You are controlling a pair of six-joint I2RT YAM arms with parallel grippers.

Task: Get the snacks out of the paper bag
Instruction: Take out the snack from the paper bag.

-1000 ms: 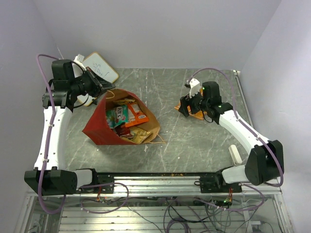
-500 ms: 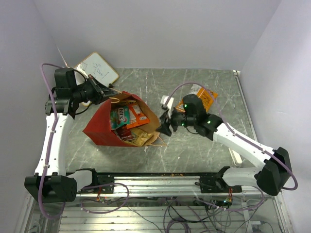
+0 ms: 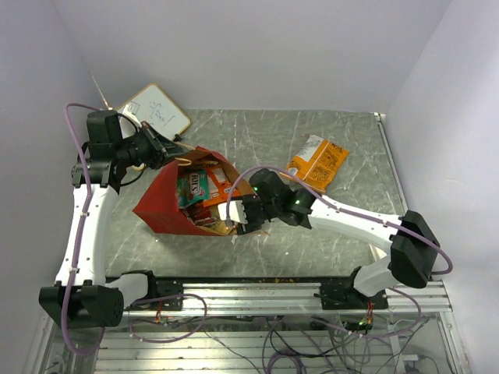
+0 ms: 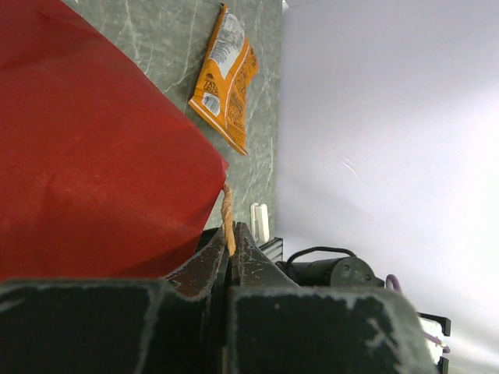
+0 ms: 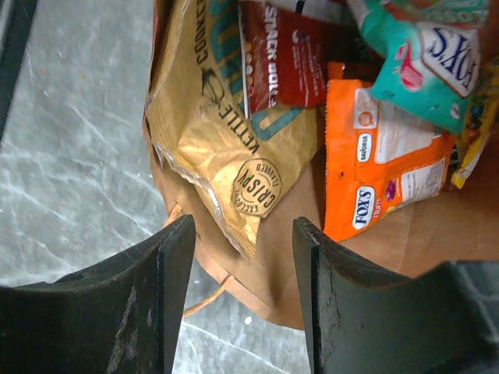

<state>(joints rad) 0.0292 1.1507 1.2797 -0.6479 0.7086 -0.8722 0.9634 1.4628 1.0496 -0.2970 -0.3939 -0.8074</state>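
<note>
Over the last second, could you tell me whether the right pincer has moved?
Yes: the right pincer went left, from the orange packet to the mouth of the paper bag.

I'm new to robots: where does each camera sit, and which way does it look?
Top: above and behind, looking down on table, bag, both arms.
Left wrist: rides its wrist, looking along the shut left gripper pinching the handle.
Right wrist: rides its wrist, looking between the open right gripper's fingers at snacks.
Shared: top and left wrist both show the orange packet.

Paper bag (image 3: 156, 210) red outside, brown inside; tan packet (image 5: 234, 148), red packet (image 5: 284, 58), teal packet (image 5: 425, 54); table (image 3: 257, 140) grey, white-veined.
</note>
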